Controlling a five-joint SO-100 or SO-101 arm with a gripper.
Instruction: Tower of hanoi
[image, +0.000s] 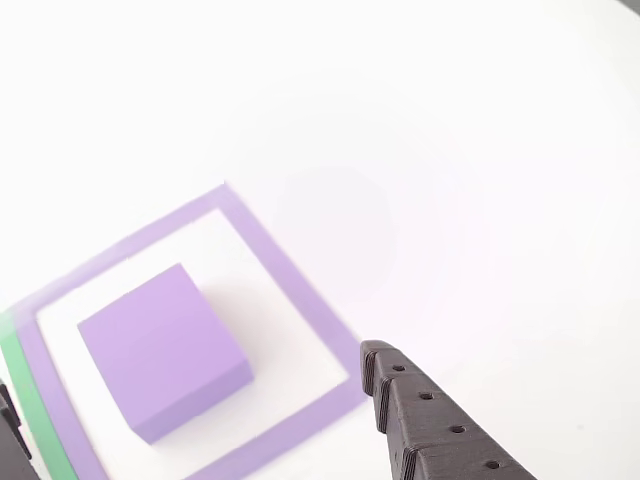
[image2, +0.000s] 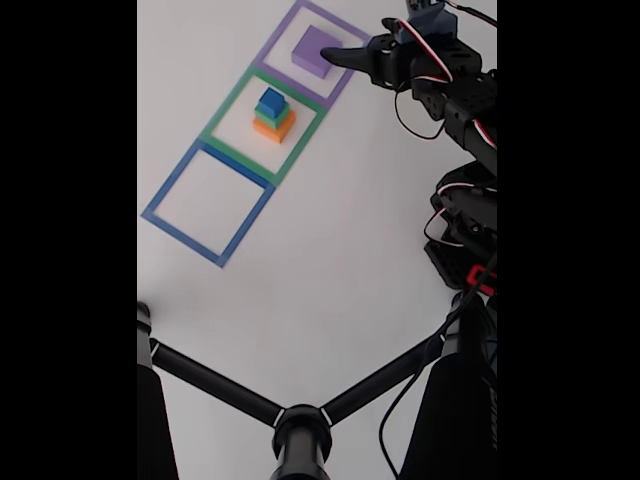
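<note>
The largest purple block (image: 165, 350) (image2: 315, 48) rests alone inside the flat purple square outline (image: 300, 290) (image2: 277, 34). In the fixed view the orange block (image2: 275, 129), green block (image2: 266, 113) and blue cube (image2: 272, 98) are stacked inside the green outline (image2: 229, 104). My gripper (image: 190, 385) (image2: 335, 55) hovers over the purple block's right side in the fixed view. It is open and holds nothing. In the other view one black finger (image: 430, 420) shows at the lower right, and a sliver of the second finger sits at the left edge.
An empty blue outline (image2: 182, 240) lies nearest the camera in the fixed view. The arm and its wires (image2: 460, 110) run down the right side. A black three-legged stand (image2: 300, 430) crosses the bottom. The surface is white.
</note>
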